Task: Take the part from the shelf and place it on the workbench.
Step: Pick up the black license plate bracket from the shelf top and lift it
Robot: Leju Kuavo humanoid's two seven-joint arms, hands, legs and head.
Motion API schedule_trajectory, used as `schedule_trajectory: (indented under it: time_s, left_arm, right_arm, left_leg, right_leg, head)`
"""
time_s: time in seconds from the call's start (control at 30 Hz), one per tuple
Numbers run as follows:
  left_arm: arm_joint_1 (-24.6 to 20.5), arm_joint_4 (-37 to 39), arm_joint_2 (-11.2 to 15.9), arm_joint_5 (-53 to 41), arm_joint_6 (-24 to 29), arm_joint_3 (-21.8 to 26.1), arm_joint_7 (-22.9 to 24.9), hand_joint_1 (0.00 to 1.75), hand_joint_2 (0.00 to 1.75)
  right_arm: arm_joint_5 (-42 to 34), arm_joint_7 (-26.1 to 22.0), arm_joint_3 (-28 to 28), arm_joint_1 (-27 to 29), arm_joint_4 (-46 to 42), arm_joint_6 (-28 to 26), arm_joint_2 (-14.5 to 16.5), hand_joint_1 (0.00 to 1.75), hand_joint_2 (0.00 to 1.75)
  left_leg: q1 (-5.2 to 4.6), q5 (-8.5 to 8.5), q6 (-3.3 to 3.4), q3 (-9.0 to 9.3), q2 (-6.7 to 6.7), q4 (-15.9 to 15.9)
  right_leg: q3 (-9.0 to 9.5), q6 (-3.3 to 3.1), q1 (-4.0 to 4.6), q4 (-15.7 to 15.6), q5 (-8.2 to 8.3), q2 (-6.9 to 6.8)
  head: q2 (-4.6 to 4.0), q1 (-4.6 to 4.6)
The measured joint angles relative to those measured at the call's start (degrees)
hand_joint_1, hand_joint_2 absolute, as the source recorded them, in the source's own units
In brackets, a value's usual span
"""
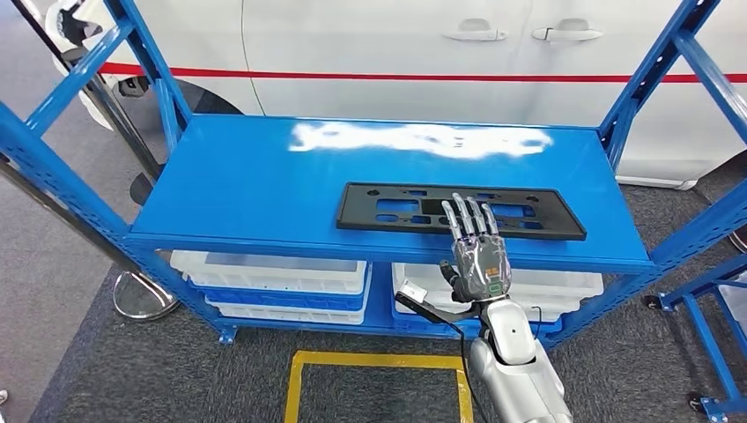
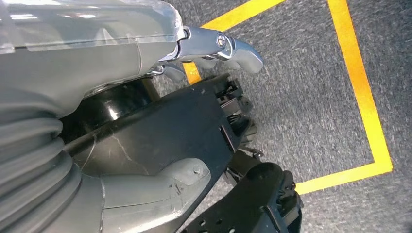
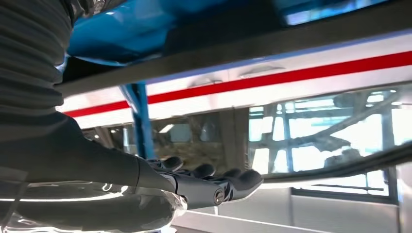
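One right hand (image 1: 477,257) reaches up over the part (image 1: 462,211) on the shelf (image 1: 229,189), fingers (image 1: 467,216) straight, spread, gripping nothing.

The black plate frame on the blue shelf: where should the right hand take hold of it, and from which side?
Probably the long near edge, approached from the shelf's open front. The black frame lies flat on the blue shelf, its long side close to the front lip and facing the robot. The right hand is already there, fingers extended flat over that edge. Being thin, it likely needs a thumb under the edge.
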Motion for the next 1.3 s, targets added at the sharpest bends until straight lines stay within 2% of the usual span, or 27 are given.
schedule_trajectory:
  time_s: [0.07,0.13,0.17,0.2,0.23,0.3,0.33,0.4,0.53,0.57,0.63,0.67,0.7,0.73,0.77,0.8,0.87,0.9,0.97,1.03,1.07,1.1,1.17,1.2,1.23,1.27,1.3]
  left_arm:
    - [0.0,0.0,-0.1,-0.1,-0.1,-0.1,0.0,0.00,1.75]
    - [0.0,0.0,-0.1,-0.3,-0.2,-0.1,-0.1,0.00,1.75]
    - [0.0,0.0,-0.1,-0.4,-0.2,-0.1,-0.1,0.00,1.75]
    - [0.0,0.0,-0.1,-0.6,-0.3,-0.1,-0.1,0.00,1.75]
    - [0.0,0.0,-0.1,-0.8,-0.3,-0.2,0.0,0.00,1.75]
    - [0.0,0.0,-0.2,-1.1,-0.3,-0.4,0.0,0.00,1.75]
    - [-0.1,0.0,-0.2,-1.1,-0.3,-0.5,0.0,0.00,1.75]
    - [-0.1,0.0,-0.2,-1.2,-0.4,-0.7,0.0,0.00,1.75]
    - [-0.1,0.0,-0.2,-1.2,-0.6,-1.0,0.0,0.00,1.75]
    - [-0.1,0.0,-0.2,-1.2,-0.6,-1.0,0.0,0.00,1.75]
    - [-0.2,0.0,-0.1,-1.2,-0.6,-1.1,-0.1,0.00,1.75]
    - [-0.3,0.0,-0.1,-1.1,-0.6,-1.1,-0.2,0.00,1.75]
    - [-0.4,0.0,-0.1,-1.1,-0.6,-1.1,-0.2,0.00,1.75]
    - [-0.5,0.0,-0.1,-1.1,-0.6,-1.1,-0.2,0.00,1.75]
    - [-0.6,0.0,-0.1,-1.1,-0.6,-1.1,-0.1,0.00,1.75]
    - [-0.5,0.0,-0.1,-1.2,-0.6,-1.1,-0.1,0.00,1.75]
    - [-0.5,0.0,-0.1,-1.2,-0.6,-1.1,-0.1,0.00,1.75]
    - [-0.4,0.0,-0.1,-1.2,-0.7,-1.1,-0.1,0.00,1.75]
    - [-0.4,0.0,-0.1,-1.1,-0.8,-1.1,-0.2,0.00,1.75]
    - [-0.4,0.0,-0.2,-0.9,-0.7,-1.1,-0.5,0.00,1.75]
    - [-0.5,0.0,-0.2,-0.8,-0.6,-1.1,-0.6,0.00,1.75]
    - [-0.5,0.0,-0.3,-0.7,-0.5,-1.1,-0.7,0.00,1.75]
    - [-0.5,0.0,-0.3,-0.7,-0.3,-1.1,-0.9,0.00,1.75]
    - [-0.5,0.0,-0.3,-0.7,-0.2,-1.1,-1.1,0.00,1.75]
    - [-0.5,0.0,-0.3,-0.6,-0.1,-1.1,-1.4,0.00,1.75]
    - [-0.5,0.0,-0.3,-0.6,0.0,-1.1,-1.7,0.00,1.75]
    - [-0.5,0.0,-0.3,-0.5,0.2,-1.2,-1.9,0.00,1.75]
  right_arm:
    - [-0.2,-0.1,-0.1,-0.2,-0.1,0.0,0.1,0.00,1.75]
    - [-0.5,-0.3,-0.2,-0.2,-0.2,0.0,0.1,0.00,1.75]
    - [-0.6,-0.4,-0.2,-0.1,-0.2,0.0,0.1,0.00,1.75]
    - [-0.6,-0.5,-0.2,0.0,-0.1,0.0,0.1,0.00,1.75]
    - [-0.6,-0.5,-0.2,0.0,-0.1,0.0,0.1,0.00,1.75]
    - [-0.6,-0.6,-0.3,-0.2,-0.1,0.0,0.1,0.00,1.75]
    - [-0.6,-0.6,-0.4,-0.3,-0.1,0.0,0.2,0.00,1.75]
    - [-0.5,-0.7,-0.5,-0.5,0.0,0.0,0.4,0.00,1.75]
    - [-0.5,-0.7,-0.6,-0.7,0.0,0.0,0.6,0.00,1.75]
    - [-0.5,-0.7,-0.6,-0.7,0.0,0.0,0.7,0.00,1.75]
    - [-0.5,-0.7,-0.6,-0.7,0.0,0.0,0.9,0.00,1.75]
    - [-0.5,-0.7,-0.6,-0.7,0.0,0.0,1.0,0.00,1.75]
    - [-0.5,-0.7,-0.6,-0.6,0.1,0.0,1.0,0.00,1.75]
    - [-0.5,-0.7,-0.6,-0.6,0.1,0.0,1.0,0.00,1.75]
    - [-0.5,-0.7,-0.6,-0.6,0.2,0.0,1.1,0.00,1.75]
    - [-0.4,-0.7,-0.6,-0.6,0.2,0.0,1.1,0.00,1.75]
    - [-0.3,-0.7,-0.6,-0.7,0.2,0.0,1.3,0.00,1.75]
    - [-0.3,-0.7,-0.6,-0.7,0.2,0.0,1.3,0.00,1.75]
    - [-0.3,-0.6,-0.6,-0.7,0.3,0.0,1.3,0.00,1.75]
    - [-0.2,-0.6,-0.6,-0.8,0.2,0.0,1.4,0.00,1.75]
    - [-0.2,-0.6,-0.6,-0.9,0.2,0.0,1.4,0.00,1.75]
    - [-0.2,-0.5,-0.7,-1.0,0.1,0.0,1.4,0.00,1.75]
    - [-0.1,-0.4,-0.8,-0.8,0.2,0.0,1.3,0.00,1.75]
    - [0.1,-0.3,-0.9,-0.6,0.3,0.0,1.2,0.00,1.75]
    - [0.4,0.1,-0.9,-0.5,0.4,0.0,1.1,0.00,1.75]
    - [0.9,0.6,-1.0,-0.5,0.6,0.0,1.0,0.00,1.75]
    - [1.3,1.2,-1.0,-0.4,0.8,0.0,0.9,0.00,1.75]
  left_leg:
    - [0.37,0.67,0.46,0.43,0.17,-1.0]
    - [0.26,0.75,0.71,0.44,0.29,-1.0]
    - [0.23,0.64,0.74,0.40,0.27,-1.0]
    - [0.22,0.50,0.75,0.40,0.24,-0.9]
    - [0.23,0.31,0.70,0.43,0.19,-0.8]
    - [0.27,-0.25,0.36,0.60,0.10,-0.3]
    - [0.16,-0.62,0.06,0.57,0.07,0.2]
    - [-0.04,-1.18,-0.51,0.46,0.06,0.7]
    - [0.07,-2.39,-1.69,0.13,0.09,2.1]
    - [0.19,-3.49,-2.06,-0.93,0.10,4.4]
    - [0.44,-6.35,-2.67,-4.96,0.17,11.8]
    - [0.52,-7.28,-2.83,-7.10,0.20,15.4]
    - [0.55,-7.13,-2.88,-8.52,0.22,17.4]
    - [0.55,-5.82,-2.80,-8.87,0.24,17.2]
    - [0.53,-3.49,-2.58,-8.15,0.23,14.7]
    - [0.47,-0.76,-2.20,-6.81,0.23,10.8]
    - [0.05,2.39,-1.25,-4.23,0.20,4.6]
    - [-0.17,2.64,-0.77,-3.51,0.20,3.0]
    - [-0.37,2.12,-0.21,-2.87,0.22,1.9]
    - [0.02,1.81,0.07,-1.98,0.25,0.4]
    - [0.20,1.66,0.26,-1.41,0.26,-0.2]
    - [0.33,1.48,0.47,-0.93,0.29,-0.7]
    - [0.24,1.07,0.88,-0.43,0.30,-0.9]
    - [0.22,0.84,0.98,-0.22,0.27,-0.9]
    - [0.20,0.59,1.01,0.06,0.22,-0.8]
    - [0.20,0.28,0.97,0.44,0.15,-0.8]
    - [0.21,-0.09,0.86,0.89,0.09,-0.7]
  right_leg:
    - [-1.45,0.44,0.06,3.3,-2.36,-0.03]
    - [-4.60,0.72,-0.10,10.1,-5.87,-0.04]
    - [-5.97,0.89,-0.18,12.9,-6.75,-0.05]
    - [-6.59,1.04,-0.26,14.1,-6.62,-0.06]
    - [-6.23,1.15,-0.34,13.3,-5.49,-0.07]
    - [-2.86,1.19,-0.54,6.6,-1.90,-0.10]
    - [-1.19,1.05,-0.50,3.3,-0.79,-0.09]
    - [0.34,0.51,-0.35,0.2,-0.49,-0.04]
    - [0.91,-0.85,-0.44,-0.1,-0.91,0.02]
    - [1.24,-1.18,-0.57,-0.3,-1.05,-0.02]
    - [1.81,-1.56,-0.59,-0.3,-1.54,-0.08]
    - [2.12,-1.61,-0.57,-0.3,-1.83,-0.10]
    - [2.52,-1.59,-0.56,-0.3,-2.17,-0.08]
    - [3.02,-1.55,-0.55,-0.3,-2.55,-0.03]
    - [3.62,-1.47,-0.54,-0.3,-2.96,0.04]
    - [4.19,-1.36,-0.54,-0.3,-3.42,0.11]
    - [5.01,-0.90,-0.52,-0.6,-4.03,0.19]
    - [5.17,-0.58,-0.54,-0.8,-4.15,0.19]
    - [5.44,0.07,-0.55,-1.4,-4.11,0.15]
    - [5.73,0.58,-0.43,-1.4,-4.68,0.00]
    - [5.27,0.74,-0.36,-0.1,-5.46,-0.06]
    - [4.04,0.86,-0.34,2.4,-6.64,-0.09]
    - [-0.45,0.98,-0.30,9.8,-9.12,-0.09]
    - [-2.73,1.06,-0.29,13.0,-9.67,-0.09]
    - [-4.32,1.11,-0.30,14.6,-9.22,-0.10]
    - [-4.83,1.12,-0.31,14.0,-7.54,-0.10]
    - [-4.27,1.08,-0.32,11.4,-4.96,-0.12]
  head:
    - [0.00,0.02]
    - [0.00,0.01]
    - [0.00,0.01]
    - [0.00,0.01]
    - [0.00,0.02]
    - [0.00,0.02]
    - [0.00,0.01]
    - [0.00,-0.02]
    - [0.00,-0.03]
    - [0.00,-0.04]
    - [0.00,-0.06]
    - [0.00,-0.05]
    - [0.00,-0.05]
    - [0.00,-0.05]
    - [0.00,-0.06]
    - [0.00,-0.05]
    - [0.00,-0.05]
    - [0.00,-0.04]
    - [0.00,-0.06]
    - [0.00,-0.01]
    - [0.00,0.02]
    - [0.00,0.05]
    - [0.00,0.07]
    - [0.00,0.07]
    - [0.00,0.07]
    - [0.00,0.08]
    - [0.00,0.08]
